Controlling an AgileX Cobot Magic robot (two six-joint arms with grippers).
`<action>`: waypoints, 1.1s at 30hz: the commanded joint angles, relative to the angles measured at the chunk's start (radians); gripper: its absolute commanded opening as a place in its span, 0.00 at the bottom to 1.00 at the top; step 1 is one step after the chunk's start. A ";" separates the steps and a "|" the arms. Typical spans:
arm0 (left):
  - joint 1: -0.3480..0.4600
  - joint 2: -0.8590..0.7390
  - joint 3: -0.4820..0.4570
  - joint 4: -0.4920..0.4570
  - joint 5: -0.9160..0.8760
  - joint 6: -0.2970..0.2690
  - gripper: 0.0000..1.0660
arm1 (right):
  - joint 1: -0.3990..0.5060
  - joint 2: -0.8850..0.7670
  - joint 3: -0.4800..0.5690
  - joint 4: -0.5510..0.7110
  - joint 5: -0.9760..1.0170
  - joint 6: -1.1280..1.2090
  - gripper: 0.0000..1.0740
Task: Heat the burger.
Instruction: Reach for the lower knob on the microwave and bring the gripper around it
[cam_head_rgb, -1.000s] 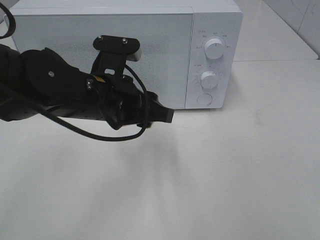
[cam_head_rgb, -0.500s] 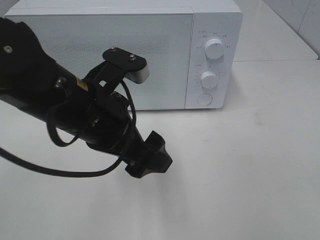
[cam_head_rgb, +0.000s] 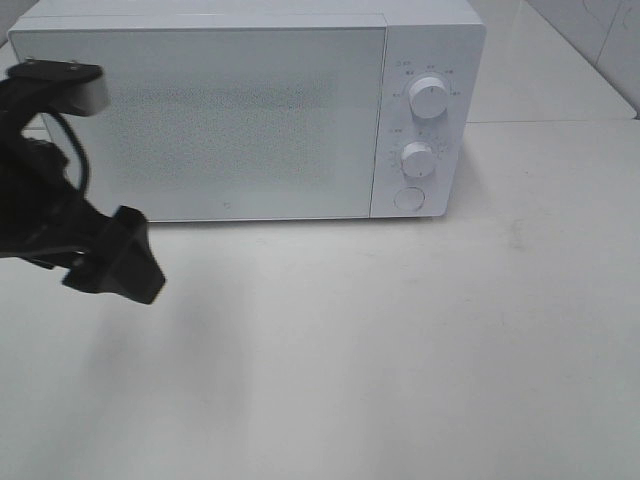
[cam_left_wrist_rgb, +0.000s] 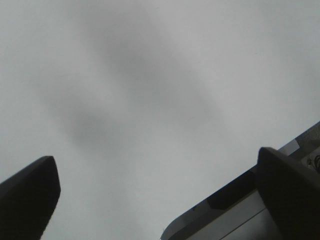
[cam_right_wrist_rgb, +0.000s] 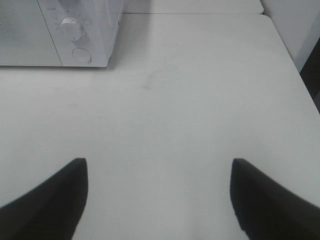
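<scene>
The burger is out of view in every frame. A white microwave (cam_head_rgb: 250, 110) stands at the back of the table with its door shut. My left gripper (cam_head_rgb: 115, 265) hangs low over the table in front of the microwave's left end. In the left wrist view that gripper (cam_left_wrist_rgb: 160, 192) is open, with only bare table between its dark fingertips (cam_left_wrist_rgb: 30, 195). My right gripper (cam_right_wrist_rgb: 160, 200) does not show in the exterior high view. Its own wrist view shows it open over bare white table, well in front of the microwave (cam_right_wrist_rgb: 75, 30), with nothing between its fingers.
The microwave's panel carries two round knobs (cam_head_rgb: 428, 97) (cam_head_rgb: 418, 160) and a round button (cam_head_rgb: 408, 199). The white table (cam_head_rgb: 420, 340) stretches out in front of the microwave. Its right edge (cam_right_wrist_rgb: 295, 70) shows in the right wrist view.
The left arm has swung away from the microwave door, down and to the left edge of the view. Its gripper has opened wide. The right gripper has not changed.
</scene>
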 joint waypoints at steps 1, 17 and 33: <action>0.099 -0.076 0.040 0.006 0.037 -0.017 0.94 | -0.009 -0.030 0.002 -0.002 -0.010 0.001 0.71; 0.442 -0.475 0.222 0.173 0.163 -0.159 0.94 | -0.009 -0.030 0.002 -0.002 -0.010 0.001 0.71; 0.442 -0.925 0.362 0.228 0.231 -0.189 0.94 | -0.009 -0.030 0.002 -0.002 -0.010 0.001 0.71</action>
